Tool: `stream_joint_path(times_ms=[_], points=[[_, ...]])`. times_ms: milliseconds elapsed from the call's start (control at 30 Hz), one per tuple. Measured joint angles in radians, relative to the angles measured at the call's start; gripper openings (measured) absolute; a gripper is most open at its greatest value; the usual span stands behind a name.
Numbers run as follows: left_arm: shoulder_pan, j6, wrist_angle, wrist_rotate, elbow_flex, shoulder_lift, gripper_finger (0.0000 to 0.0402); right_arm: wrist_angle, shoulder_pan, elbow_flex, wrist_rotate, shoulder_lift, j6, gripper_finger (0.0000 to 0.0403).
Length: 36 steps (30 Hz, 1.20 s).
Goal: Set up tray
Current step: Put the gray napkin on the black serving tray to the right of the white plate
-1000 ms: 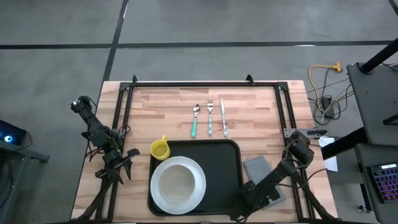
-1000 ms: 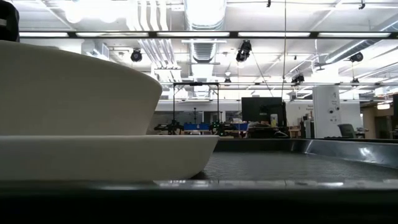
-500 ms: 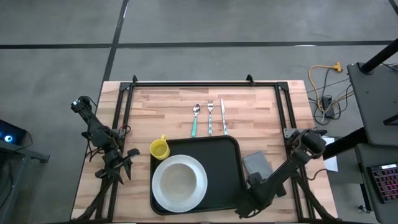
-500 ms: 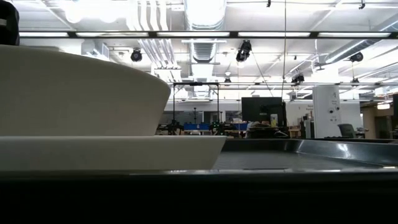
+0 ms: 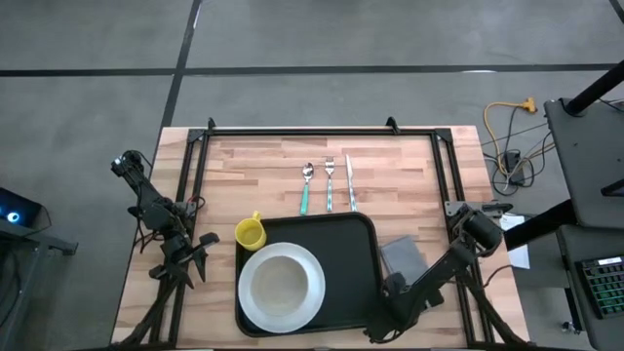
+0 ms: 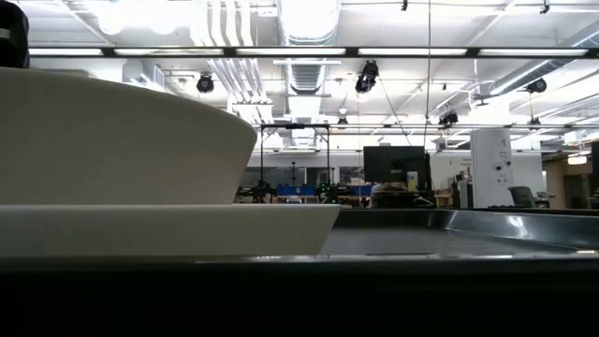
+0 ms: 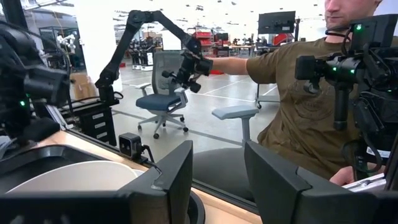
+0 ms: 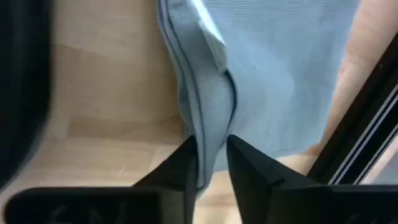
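Black and wide, the tray [image 5: 336,268] lies at the near middle of the wooden surface [image 5: 263,171], and only part of the setting is on it. A white plate [image 5: 281,286] with a bowl sits in its left half. The yellow cup [image 5: 251,233] stands in its far left corner. A teal-handled spoon [image 5: 305,187], fork [image 5: 329,184] and knife [image 5: 349,182] lie side by side on bare wood beyond the far rim. So the cutlery and napkin appear still to be placed.

At the tray's right edge the right tool [image 8: 208,163] is down over the grey napkin [image 8: 261,74]; its fingers stand slightly spread with a raised fold of cloth between them, and whether they grip it I cannot tell. The left tool [image 7: 217,180] waits spread and empty at the surface's left side.

Only the right wrist view shows that fold; from above, the arm hides it. The left wrist view alone shows a seated person [image 7: 305,106] beyond the surface. The low view gives the plate's profile and tray rim.
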Motion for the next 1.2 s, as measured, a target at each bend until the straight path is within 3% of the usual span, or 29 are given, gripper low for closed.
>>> stream_joint_path(times_ms=[200, 333, 467, 733, 1000, 1200], points=[[0.0, 0.0, 0.0, 0.0, 0.0, 0.0, 0.0132, -0.006, -0.001, 0.004, -0.037, 0.059, -0.062, 0.0154], [0.0, 0.0, 0.0, 0.0, 0.0, 0.0, 0.0132, 0.0, -0.003, -0.005, -0.058, 0.073, -0.108, 0.017], [0.0, 0.0, 0.0, 0.0, 0.0, 0.0, 0.0132, 0.073, -0.006, -0.057, -0.08, 0.057, -0.122, 0.0136], [0.0, 0.0, 0.0, 0.0, 0.0, 0.0, 0.0132, 0.228, -0.02, -0.177, -0.123, 0.01, -0.138, 0.0019], [0.0, 0.0, 0.0, 0.0, 0.0, 0.0, 0.0132, 0.191, -0.028, -0.171, -0.101, -0.018, -0.119, 0.001], [0.0, 0.0, 0.0, 0.0, 0.0, 0.0, 0.0132, 0.094, -0.006, -0.17, 0.02, -0.112, -0.002, 0.0009]])
